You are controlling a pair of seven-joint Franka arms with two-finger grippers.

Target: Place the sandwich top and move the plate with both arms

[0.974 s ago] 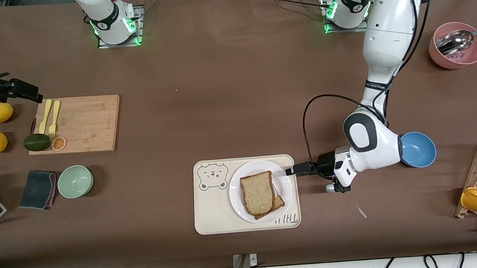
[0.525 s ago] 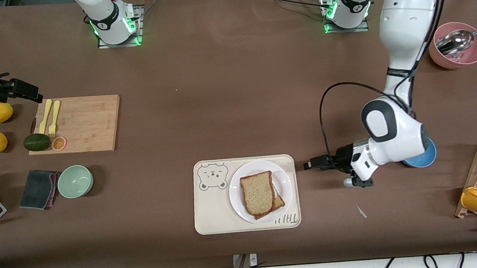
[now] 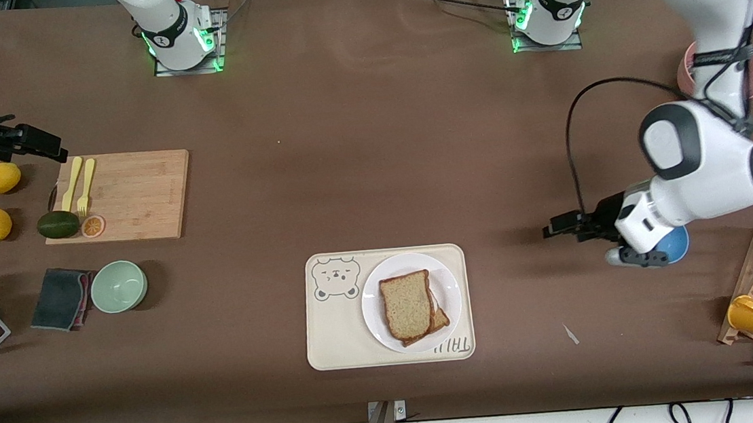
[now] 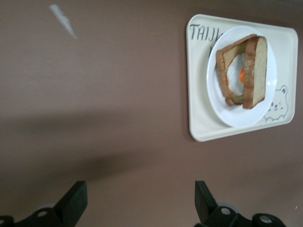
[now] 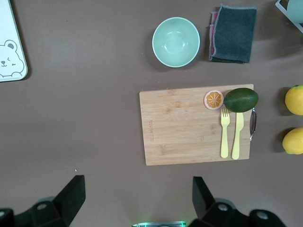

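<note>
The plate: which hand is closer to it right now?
Left. The left hand hovers over bare table toward its arm's end from the plate; the right hand waits by the cutting board.

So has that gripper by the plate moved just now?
Yes. The left gripper, open, has pulled away from the plate toward the blue bowl.

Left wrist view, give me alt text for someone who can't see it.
A white plate on a cream bear-print tray holds a sandwich, its top slice leaning over a fried egg. The open left gripper hangs over bare brown table, apart from the tray.
</note>
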